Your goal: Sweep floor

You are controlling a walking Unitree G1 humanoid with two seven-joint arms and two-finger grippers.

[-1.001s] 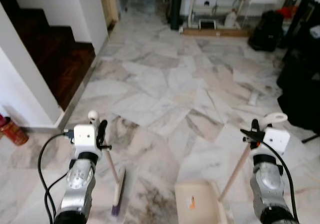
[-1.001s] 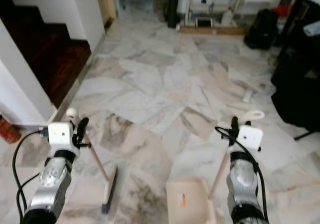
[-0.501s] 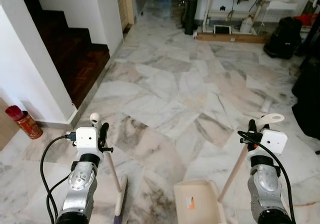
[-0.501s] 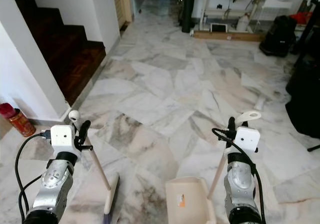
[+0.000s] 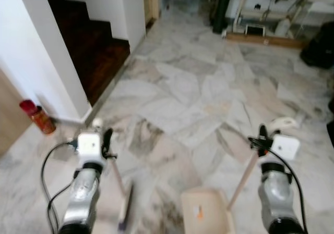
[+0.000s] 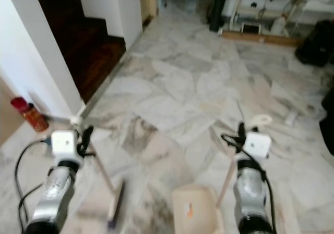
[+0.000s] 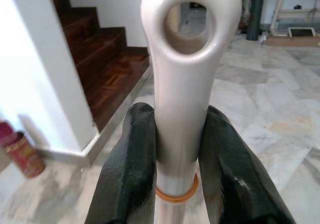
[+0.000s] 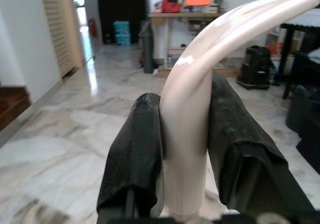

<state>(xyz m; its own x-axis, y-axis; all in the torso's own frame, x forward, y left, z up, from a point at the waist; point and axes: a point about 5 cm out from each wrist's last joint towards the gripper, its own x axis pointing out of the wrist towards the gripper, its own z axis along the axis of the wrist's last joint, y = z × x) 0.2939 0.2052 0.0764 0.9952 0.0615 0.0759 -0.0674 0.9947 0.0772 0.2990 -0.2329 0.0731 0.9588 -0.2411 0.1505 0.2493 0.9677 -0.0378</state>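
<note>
My left gripper (image 5: 106, 140) is shut on the pale handle of a broom (image 5: 116, 174), just below its looped end (image 7: 184, 44). The broom head (image 5: 124, 211) rests on the marble floor in front of me. Both black fingers (image 7: 130, 169) press the handle from either side. My right gripper (image 5: 262, 138) is shut on the curved cream handle (image 8: 187, 134) of a dustpan. Its wooden stick (image 5: 243, 177) slants down to the cream pan (image 5: 204, 214), which sits on the floor to the right of the broom head.
Dark wooden stairs (image 5: 99, 46) and a white wall (image 5: 47, 57) stand at the left, with a red canister (image 5: 37, 117) at the wall's foot. Black bags (image 5: 319, 51) and a low shelf (image 5: 261, 31) lie at the back right. Marble floor (image 5: 193, 93) stretches ahead.
The whole view has shifted and blurred, so the camera has moved; stairs and the red canister show further in. Both grippers keep their hold on the handles.
</note>
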